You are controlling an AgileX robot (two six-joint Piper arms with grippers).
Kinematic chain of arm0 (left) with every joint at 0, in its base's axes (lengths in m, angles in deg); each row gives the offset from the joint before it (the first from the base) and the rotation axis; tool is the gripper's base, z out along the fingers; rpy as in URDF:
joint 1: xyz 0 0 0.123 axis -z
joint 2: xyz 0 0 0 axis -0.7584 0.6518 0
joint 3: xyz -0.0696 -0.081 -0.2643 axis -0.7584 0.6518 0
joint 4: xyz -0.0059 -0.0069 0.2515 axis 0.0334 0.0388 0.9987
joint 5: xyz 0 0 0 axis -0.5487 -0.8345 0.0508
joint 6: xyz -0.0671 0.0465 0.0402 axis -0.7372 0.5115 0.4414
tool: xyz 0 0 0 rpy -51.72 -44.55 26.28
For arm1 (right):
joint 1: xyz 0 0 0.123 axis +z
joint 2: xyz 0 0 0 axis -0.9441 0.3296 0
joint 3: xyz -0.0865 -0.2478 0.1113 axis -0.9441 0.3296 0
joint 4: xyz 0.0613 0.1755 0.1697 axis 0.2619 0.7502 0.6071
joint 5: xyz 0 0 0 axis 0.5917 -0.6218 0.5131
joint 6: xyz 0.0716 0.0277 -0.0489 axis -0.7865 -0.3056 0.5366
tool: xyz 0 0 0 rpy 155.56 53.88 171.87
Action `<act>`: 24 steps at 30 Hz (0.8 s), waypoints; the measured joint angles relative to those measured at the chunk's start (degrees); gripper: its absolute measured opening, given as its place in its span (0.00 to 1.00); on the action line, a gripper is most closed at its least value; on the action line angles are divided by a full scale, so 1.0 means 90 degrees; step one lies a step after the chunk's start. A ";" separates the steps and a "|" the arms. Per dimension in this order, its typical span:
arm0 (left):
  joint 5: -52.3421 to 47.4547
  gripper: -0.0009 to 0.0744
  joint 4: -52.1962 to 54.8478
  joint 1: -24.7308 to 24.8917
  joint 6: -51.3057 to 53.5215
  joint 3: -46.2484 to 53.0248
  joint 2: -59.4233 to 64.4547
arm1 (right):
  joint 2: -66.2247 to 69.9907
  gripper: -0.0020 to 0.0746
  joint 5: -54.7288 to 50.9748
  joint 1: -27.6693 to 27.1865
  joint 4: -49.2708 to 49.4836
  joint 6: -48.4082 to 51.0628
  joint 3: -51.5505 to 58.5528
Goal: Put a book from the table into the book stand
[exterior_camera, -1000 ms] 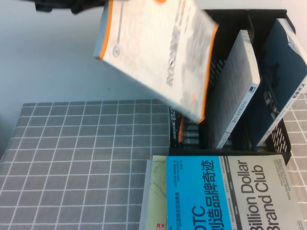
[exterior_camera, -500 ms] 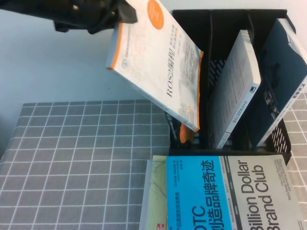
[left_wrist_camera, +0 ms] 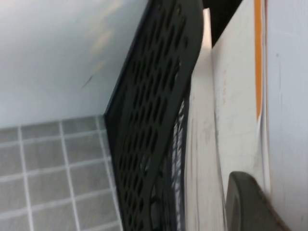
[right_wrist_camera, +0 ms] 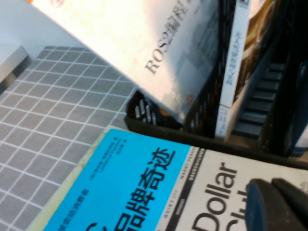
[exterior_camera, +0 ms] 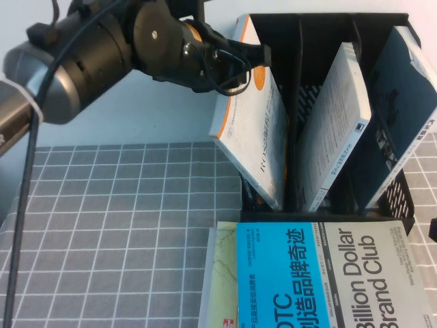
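My left gripper [exterior_camera: 254, 57] is shut on the top edge of a white and orange ROS book [exterior_camera: 258, 133]. The book stands tilted in the left slot of the black book stand [exterior_camera: 321, 22], its lower corner down inside. In the left wrist view one finger [left_wrist_camera: 248, 202] presses on the book's white cover [left_wrist_camera: 231, 96], next to the stand's mesh wall [left_wrist_camera: 154, 110]. My right gripper [right_wrist_camera: 281, 207] is shut and empty, high above the table, to the right of the blue and white "Billion Dollar Brand Club" book [right_wrist_camera: 159, 192], which lies on the table in front of the stand [exterior_camera: 321, 273].
A white book [exterior_camera: 336, 126] leans in the stand's middle slot and a dark blue book [exterior_camera: 396, 109] in the right slot. A yellow-green book [exterior_camera: 220, 273] lies under the blue one. The grey checked cloth [exterior_camera: 116, 232] covers the table to the left.
My left arm has come down and to the right with the ROS book. The book has turned more upright and its lower end has gone into the stand's left slot.
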 joint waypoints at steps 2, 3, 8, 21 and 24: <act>0.0301 0.23 -0.0152 0.0000 0.0279 0.0000 0.0040 | 0.0000 0.02 -0.0134 0.0000 0.0043 0.0010 0.0000; 0.0563 0.30 -0.0160 0.0000 0.0409 0.0000 0.0040 | 0.0000 0.02 -0.0205 0.0000 0.0056 0.0010 0.0000; 0.1546 0.74 -0.0107 0.0000 0.0932 -0.0120 -0.0028 | 0.0000 0.02 -0.0792 0.0000 0.0160 0.0096 0.0000; -0.0504 0.09 0.1539 -0.0022 0.1144 -0.1158 -0.1483 | 0.0348 0.02 -0.2520 0.0000 0.1840 0.2274 0.0000; -0.1254 0.03 0.1915 -0.0022 0.1108 -0.1183 -0.1987 | 0.0981 0.02 -0.2878 0.0012 0.2168 0.2688 -0.0043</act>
